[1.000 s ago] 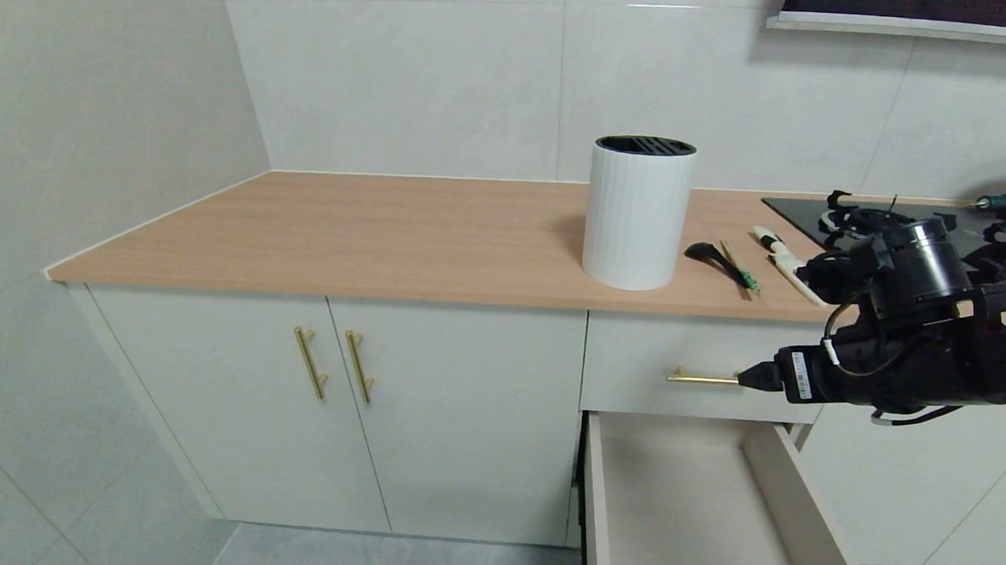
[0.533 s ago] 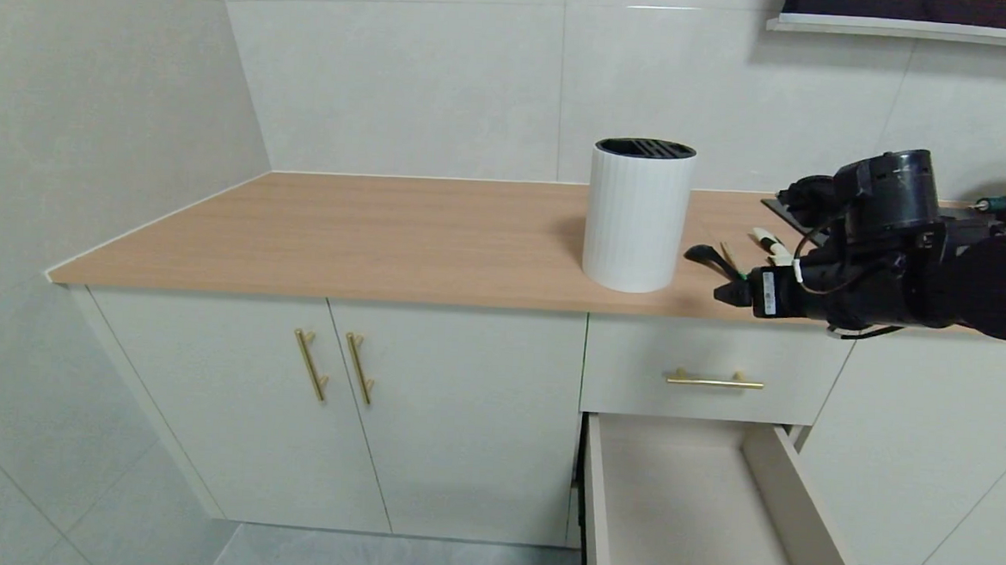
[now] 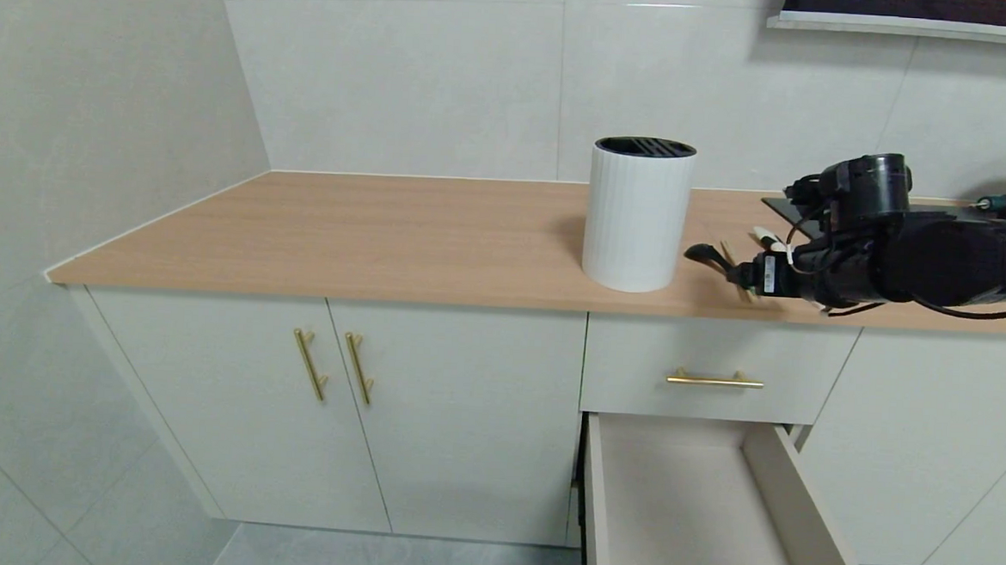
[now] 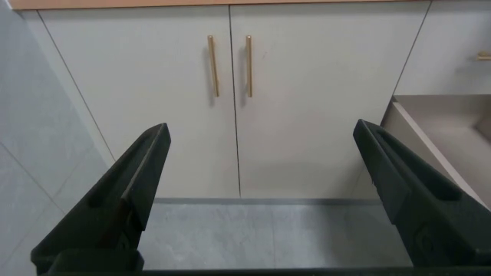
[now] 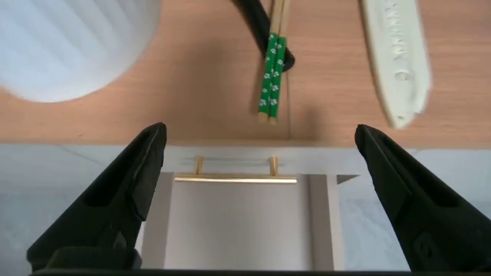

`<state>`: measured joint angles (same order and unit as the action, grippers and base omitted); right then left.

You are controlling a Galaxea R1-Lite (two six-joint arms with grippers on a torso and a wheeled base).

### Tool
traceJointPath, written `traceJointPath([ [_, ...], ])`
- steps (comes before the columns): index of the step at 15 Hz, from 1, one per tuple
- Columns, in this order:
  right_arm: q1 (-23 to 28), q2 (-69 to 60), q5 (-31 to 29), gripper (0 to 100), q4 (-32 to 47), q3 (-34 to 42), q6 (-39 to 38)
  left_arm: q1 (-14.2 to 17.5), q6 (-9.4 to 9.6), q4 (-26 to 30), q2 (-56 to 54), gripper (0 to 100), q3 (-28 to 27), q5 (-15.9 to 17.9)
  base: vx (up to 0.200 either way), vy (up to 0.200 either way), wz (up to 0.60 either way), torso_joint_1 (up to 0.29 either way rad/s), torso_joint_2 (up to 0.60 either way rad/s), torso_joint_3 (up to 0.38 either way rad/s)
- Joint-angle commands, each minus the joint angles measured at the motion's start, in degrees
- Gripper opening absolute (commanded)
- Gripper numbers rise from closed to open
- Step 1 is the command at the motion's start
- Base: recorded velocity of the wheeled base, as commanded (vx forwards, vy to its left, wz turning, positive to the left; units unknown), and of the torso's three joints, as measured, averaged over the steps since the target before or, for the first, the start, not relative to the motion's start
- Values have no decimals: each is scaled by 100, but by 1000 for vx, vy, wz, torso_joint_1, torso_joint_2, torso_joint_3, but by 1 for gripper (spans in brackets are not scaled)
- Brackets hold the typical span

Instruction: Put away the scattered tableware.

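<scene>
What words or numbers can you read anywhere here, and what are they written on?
White utensil: raised lettering along it, too blurred to read.
White label on the right arm: print too small to read.
Chopsticks: green ends with white flecks, a pattern, not letters.
No other writing is legible.

A pair of wooden chopsticks (image 5: 270,80) with green patterned ends lies flat on the counter (image 3: 384,242). The two sticks are side by side and the green ends point to the front edge. A black spoon (image 5: 257,11) lies against them, its handle meeting the green part. A white knife (image 5: 395,54) lies flat near them, apart, on the side away from the white ribbed holder (image 3: 638,216). The holder stands upright just beside the spoon. Below the counter, a drawer (image 3: 681,507) is pulled open.
</scene>
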<state>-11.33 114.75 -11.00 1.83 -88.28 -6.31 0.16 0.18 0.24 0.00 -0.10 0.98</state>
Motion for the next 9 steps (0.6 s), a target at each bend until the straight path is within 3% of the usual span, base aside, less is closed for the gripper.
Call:
traceJointPath([
  [1, 25, 346, -8, 100, -16, -110, -1, 2, -1, 2, 0, 100, 1, -1, 0, 0, 0, 0, 0, 0],
  [9, 113, 874, -157, 100, -25, -585, -160, 2, -1, 2, 0, 100, -8, -1, 0, 0, 0, 0, 0, 0],
])
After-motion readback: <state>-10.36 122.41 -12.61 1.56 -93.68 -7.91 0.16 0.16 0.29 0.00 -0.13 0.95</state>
